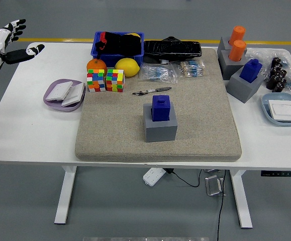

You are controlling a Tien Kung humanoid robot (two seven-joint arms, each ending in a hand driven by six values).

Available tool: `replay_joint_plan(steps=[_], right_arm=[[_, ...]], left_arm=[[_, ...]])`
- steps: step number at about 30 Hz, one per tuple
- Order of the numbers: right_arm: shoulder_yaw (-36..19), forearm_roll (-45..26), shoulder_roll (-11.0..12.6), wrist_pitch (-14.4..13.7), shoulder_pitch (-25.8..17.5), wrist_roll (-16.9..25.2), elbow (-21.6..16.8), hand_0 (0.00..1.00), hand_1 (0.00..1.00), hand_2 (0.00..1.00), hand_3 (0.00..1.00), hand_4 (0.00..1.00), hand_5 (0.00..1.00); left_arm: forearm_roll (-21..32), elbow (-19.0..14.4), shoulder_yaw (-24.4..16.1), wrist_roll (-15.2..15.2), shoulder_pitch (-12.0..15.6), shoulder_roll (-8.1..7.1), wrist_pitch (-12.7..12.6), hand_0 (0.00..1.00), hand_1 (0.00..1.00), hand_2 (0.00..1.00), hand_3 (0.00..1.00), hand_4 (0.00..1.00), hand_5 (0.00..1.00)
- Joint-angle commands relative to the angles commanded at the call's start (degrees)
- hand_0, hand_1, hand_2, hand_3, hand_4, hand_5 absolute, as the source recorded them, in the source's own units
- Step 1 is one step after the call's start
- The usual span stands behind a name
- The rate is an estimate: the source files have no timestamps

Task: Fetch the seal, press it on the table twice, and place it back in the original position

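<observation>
The left hand (12, 42) is hovering at the table's (29, 135) far left corner, fingers spread and gripping nothing. Nearest it, a purple dish (64, 95) is sitting on the table, then two cubes (105, 80) at the mat's (195, 115) far left corner. The blue seal (161, 108) is standing upright in its grey base (160, 128) mid-mat, well apart from the hand.
</observation>
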State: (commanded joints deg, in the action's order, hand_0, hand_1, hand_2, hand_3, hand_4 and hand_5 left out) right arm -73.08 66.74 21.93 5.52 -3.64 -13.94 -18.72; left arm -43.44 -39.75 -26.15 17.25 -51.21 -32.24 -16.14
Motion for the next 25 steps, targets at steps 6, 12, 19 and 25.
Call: replay_joint_plan(steps=[6, 12, 19, 25], right_arm=[[0.0, -0.1, -0.1, 0.0, 0.1, 0.0, 0.0, 0.765, 0.682, 0.688, 0.623, 0.704, 0.359], [0.1, -0.1, 0.0, 0.0, 0.0, 0.0, 0.0, 0.765, 0.682, 0.689, 0.622, 0.704, 0.359], [0.0, 0.0, -0.1, 0.0, 0.1, 0.0, 0.0, 0.766, 0.682, 0.688, 0.622, 0.704, 0.359], [0.0, -0.1, 0.0, 0.0, 0.2, 0.0, 0.0, 0.765, 0.682, 0.689, 0.622, 0.704, 0.360]], left_arm=[[0.0, 0.0, -0.1, 0.0, -0.1, -0.09, 0.0, 0.893, 0.929, 0.938, 0.960, 0.825, 0.271], [0.0, 0.0, 0.1, 0.0, -0.2, 0.08, 0.0, 0.893, 0.929, 0.938, 0.960, 0.824, 0.269], [0.0, -0.1, 0.2, -0.1, -0.4, 0.16, 0.0, 0.892, 0.929, 0.938, 0.958, 0.821, 0.264], [0.0, -0.1, 0.1, 0.0, -0.5, 0.03, 0.0, 0.893, 0.929, 0.938, 0.957, 0.819, 0.260]])
